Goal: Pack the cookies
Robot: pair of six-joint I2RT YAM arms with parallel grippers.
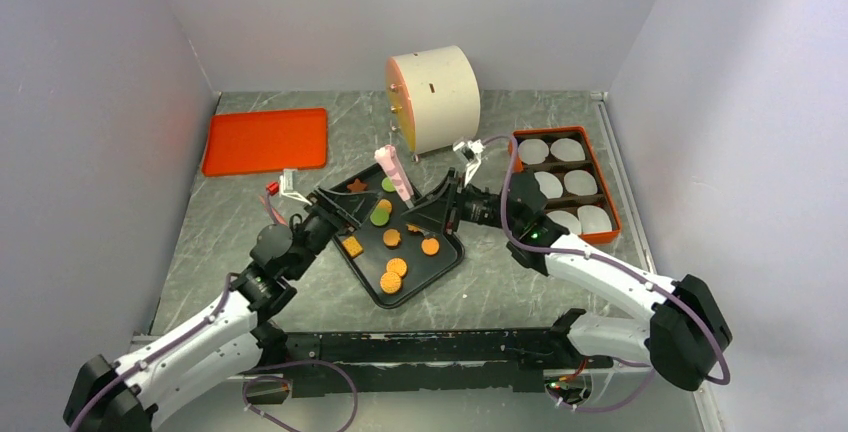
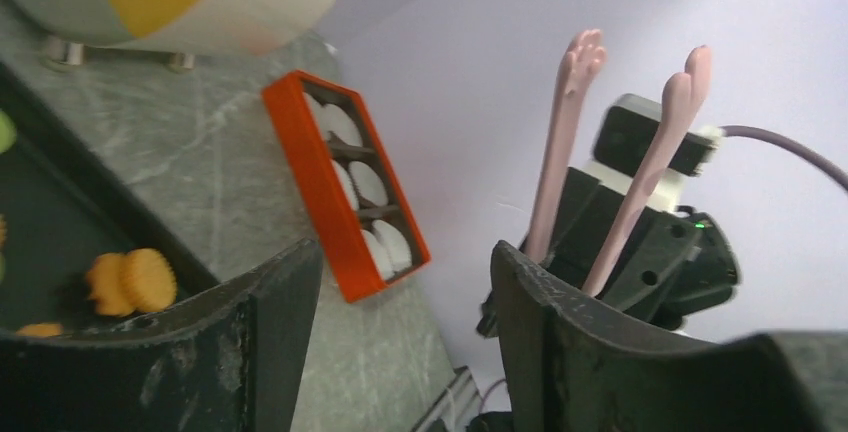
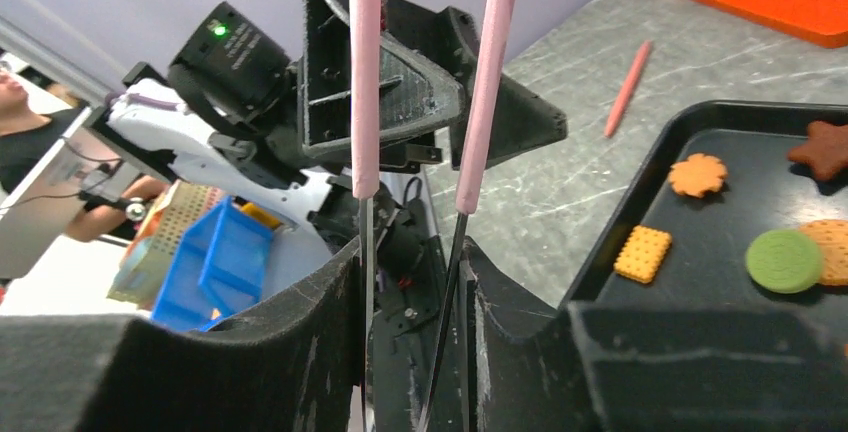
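- Top external view: I see the cookies [image 1: 392, 238] lying on the black tray [image 1: 420, 270] in the middle of the table, between my two arms. They are mostly orange rounds, with some green ones, a brown star [image 1: 355, 186] at the far corner and an orange square [image 1: 352, 246] near the left edge.
- The pink tongs [image 1: 397, 174] stand over the tray's far side, with the left gripper [image 1: 340, 204] on one side of them and the right gripper [image 1: 440, 210] on the other.
- Right wrist view: my right gripper's fingers sit closed against the two metal arms of the tongs, clamping them. The pink ends point away towards the left gripper.
- Left wrist view: my left gripper's jaws stand apart with nothing between them. The tongs' pink tips rise behind one finger, outside the gap.
- The same view shows the orange box [image 2: 315, 172] on the table beyond the tray, with white paper liners [image 2: 368, 182] in its compartments and no cookie in those I can see.
- An orange lid [image 1: 265, 140] lies flat at the far left, and a white drum [image 1: 432, 97] stands at the back.
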